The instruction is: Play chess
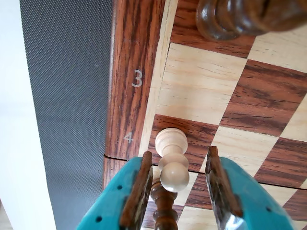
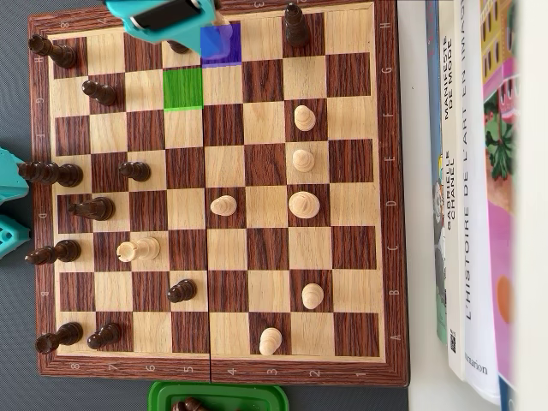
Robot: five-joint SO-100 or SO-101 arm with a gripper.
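Straddling a light pawn, part-open gripper over the chessboard, gripping nothing.

teal gripper points down, jaws apart (nothing clamped).

Both views are bright with soft, even daylight; shadows under the pieces are faint. In the wrist view, the gripper fingers and the dark piece far ahead are blurred. The books look slightly overexposed, perhaps from a nearby window.
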